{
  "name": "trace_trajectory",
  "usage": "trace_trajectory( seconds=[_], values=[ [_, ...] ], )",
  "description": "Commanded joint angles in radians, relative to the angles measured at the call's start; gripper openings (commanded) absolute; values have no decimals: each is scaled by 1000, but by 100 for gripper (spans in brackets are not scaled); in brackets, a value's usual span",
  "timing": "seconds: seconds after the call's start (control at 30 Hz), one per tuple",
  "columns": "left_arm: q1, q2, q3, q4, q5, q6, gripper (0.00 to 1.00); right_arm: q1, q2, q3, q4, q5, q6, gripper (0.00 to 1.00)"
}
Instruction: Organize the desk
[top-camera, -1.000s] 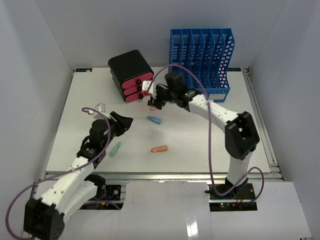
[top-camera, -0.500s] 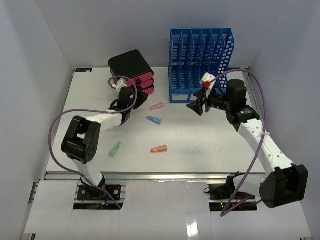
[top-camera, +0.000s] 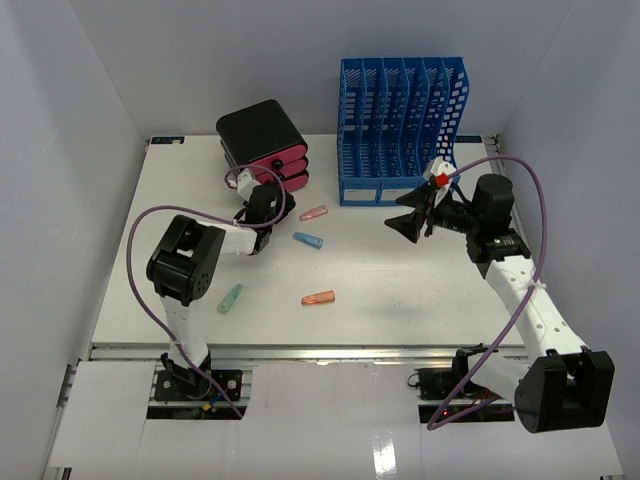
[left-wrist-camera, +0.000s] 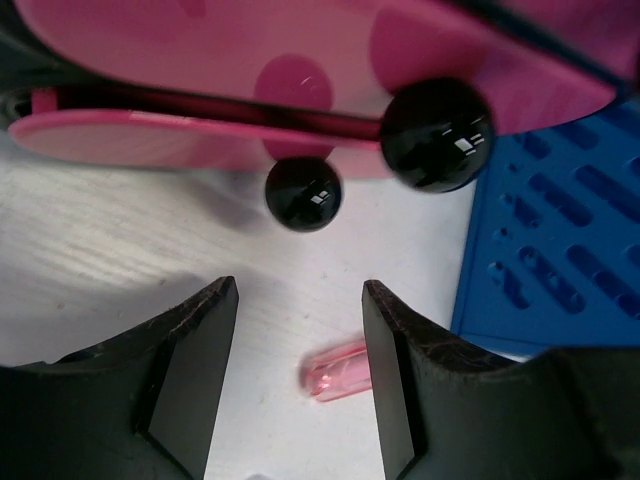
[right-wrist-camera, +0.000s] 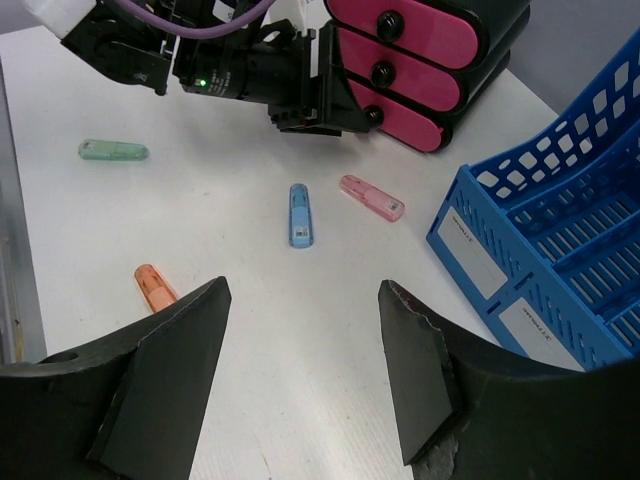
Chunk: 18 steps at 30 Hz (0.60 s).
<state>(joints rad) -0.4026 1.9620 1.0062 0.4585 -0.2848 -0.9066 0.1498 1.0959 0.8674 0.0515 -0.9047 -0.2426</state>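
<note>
Two grippers, and you have nothing in either. The left gripper (top-camera: 271, 193) (left-wrist-camera: 297, 290) has its jaws partly spread and empty. They point at the front of the black box (top-camera: 258, 130) at the far left. A small round black knob (left-wrist-camera: 303, 194) sits just beyond the gap, not touching either jaw.

The right gripper (top-camera: 410, 223) (right-wrist-camera: 302, 290) has its jaws spread wide and empty, hanging over the worktop (top-camera: 400, 290) just in front of the blue rack (top-camera: 400, 130).

Both pairs of jaws are matte black wedges with flat inner faces. The box's drawers (right-wrist-camera: 405, 45) are glossy pink plastic, stacked three high, each with a shiny black knob. The rack is blue plastic lattice, pierced with slots, with upright dividers.

Four small rounded sticks lie on the worktop, apart from one another:
- A pink stick (top-camera: 314, 213) (left-wrist-camera: 335, 372) (right-wrist-camera: 371, 197) lies between box and rack.
- A blue stick (top-camera: 308, 240) (right-wrist-camera: 301, 215) lies just nearer than that.
- An orange stick (top-camera: 318, 298) (right-wrist-camera: 153, 285) lies near the middle.
- A green stick (top-camera: 230, 298) (right-wrist-camera: 113, 150) lies to the left.

Your worktop is the wide, flat white surface under everything, with a metal rail (top-camera: 330, 350) along its near edge.
</note>
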Motion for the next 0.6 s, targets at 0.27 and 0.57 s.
trace_trajectory(
  seconds=[0.27,0.57],
  values=[
    [-5,64,0,197,-159,-152,64,-15,-38,-21,71,-75,11,68],
    [-3,102,66,153,-168,-159,63,-22,-43,-24,71,-84,9,69]
  ],
)
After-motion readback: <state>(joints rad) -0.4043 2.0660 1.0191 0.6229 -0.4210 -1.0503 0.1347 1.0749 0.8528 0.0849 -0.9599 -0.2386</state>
